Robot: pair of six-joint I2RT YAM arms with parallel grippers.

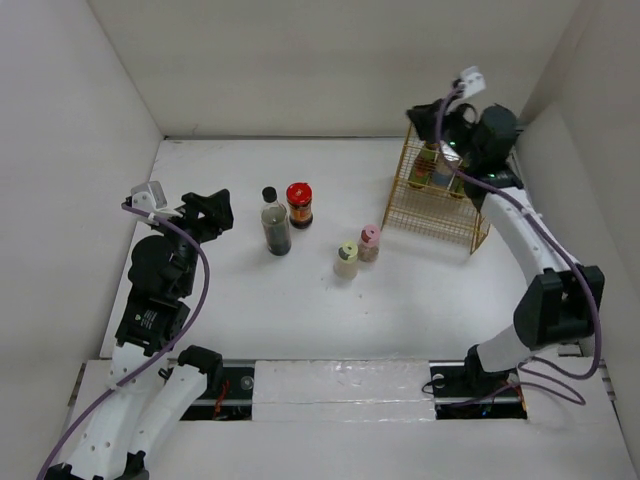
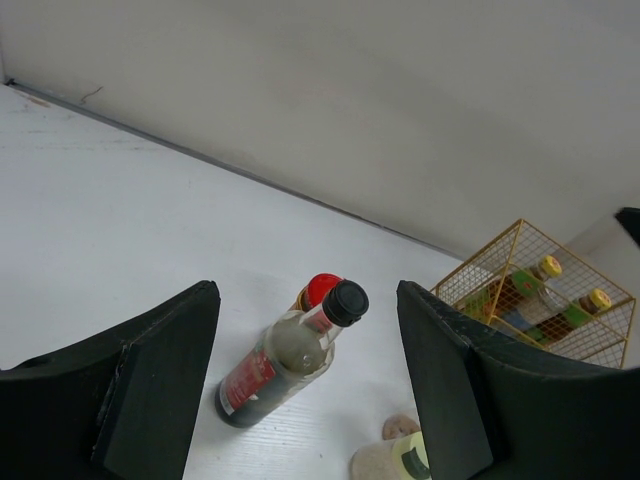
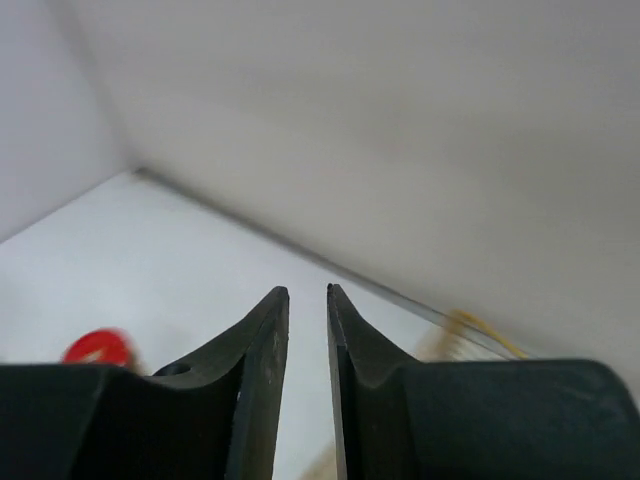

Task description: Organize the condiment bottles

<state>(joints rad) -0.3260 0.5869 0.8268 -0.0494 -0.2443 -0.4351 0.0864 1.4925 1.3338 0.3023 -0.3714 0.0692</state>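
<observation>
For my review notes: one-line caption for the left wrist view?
Open left pincer frames a tall dark black-capped bottle and red-lidded jar; two yellow-capped green-labelled bottles sit in the gold wire basket.

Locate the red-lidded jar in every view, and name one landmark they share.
Top external: red-lidded jar left of centre, just right of the tall dark bottle.
Left wrist: only its red lid shows, low centre, behind that bottle's black cap.
Right wrist: a blurred red lid at the lower left, probably it.
Shared landmark: the gold wire basket, right of the jar in each view.

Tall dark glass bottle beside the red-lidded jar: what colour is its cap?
Black cap; the left wrist view shows it best.
</observation>
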